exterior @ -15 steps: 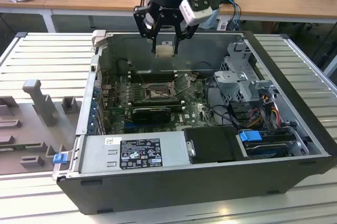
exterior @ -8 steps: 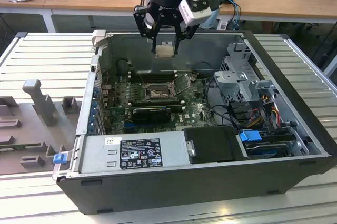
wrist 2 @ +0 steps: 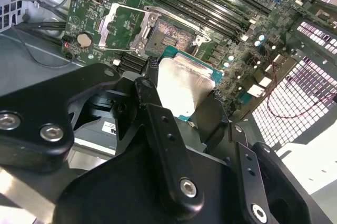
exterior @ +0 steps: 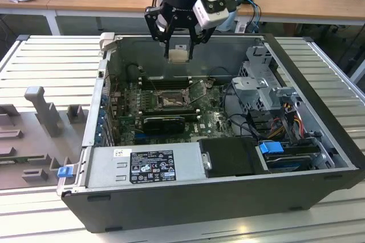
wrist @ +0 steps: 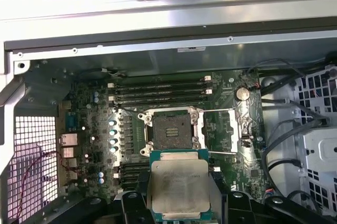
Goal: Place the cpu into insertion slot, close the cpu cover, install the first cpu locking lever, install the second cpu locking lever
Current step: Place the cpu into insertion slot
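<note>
Cpu (wrist: pixel 179 184) hangs flat, pinched between my gripper (exterior: pixel 179 48) fingers, above the case (exterior: pixel 228 197). The insertion slot (wrist: pixel 172 129) lies well below it, bare, with the cpu cover (wrist: pixel 227 129) swung aside.

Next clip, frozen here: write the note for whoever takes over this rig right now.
The gripper is shut on the small flat square cpu with a pale metal top, held in the air above the open dark grey computer case, over the green motherboard.
The square black-rimmed insertion slot is empty and uncovered.
The thin silver metal cpu cover is swung open beside the slot.
Done: cpu picked up.
Left: seating the cpu, then all the closing and locking steps.
</note>
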You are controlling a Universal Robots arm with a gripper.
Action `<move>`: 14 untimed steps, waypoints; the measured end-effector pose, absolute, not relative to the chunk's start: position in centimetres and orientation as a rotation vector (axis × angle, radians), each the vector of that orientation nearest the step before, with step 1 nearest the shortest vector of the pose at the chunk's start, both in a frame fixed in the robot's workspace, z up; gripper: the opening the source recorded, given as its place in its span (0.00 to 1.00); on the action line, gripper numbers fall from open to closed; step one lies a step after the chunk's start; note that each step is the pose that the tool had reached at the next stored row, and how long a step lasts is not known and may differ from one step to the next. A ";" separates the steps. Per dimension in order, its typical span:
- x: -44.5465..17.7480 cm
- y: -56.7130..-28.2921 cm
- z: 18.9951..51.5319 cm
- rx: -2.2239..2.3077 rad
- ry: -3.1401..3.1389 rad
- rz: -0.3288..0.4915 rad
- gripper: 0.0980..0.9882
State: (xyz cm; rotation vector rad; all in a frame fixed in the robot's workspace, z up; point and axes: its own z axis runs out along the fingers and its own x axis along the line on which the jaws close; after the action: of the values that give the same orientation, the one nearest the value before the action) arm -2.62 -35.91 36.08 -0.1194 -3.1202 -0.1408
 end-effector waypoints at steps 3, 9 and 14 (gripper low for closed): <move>-2.6 -35.9 36.1 -0.126 -3.120 -0.141 0.48; -2.6 -35.9 36.1 -0.139 -3.120 -0.141 0.48; -2.6 -35.9 36.1 -0.148 -3.120 -0.141 0.48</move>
State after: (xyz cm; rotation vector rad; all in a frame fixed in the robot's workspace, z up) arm -2.62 -35.91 36.08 -0.1476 -3.1198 -0.1411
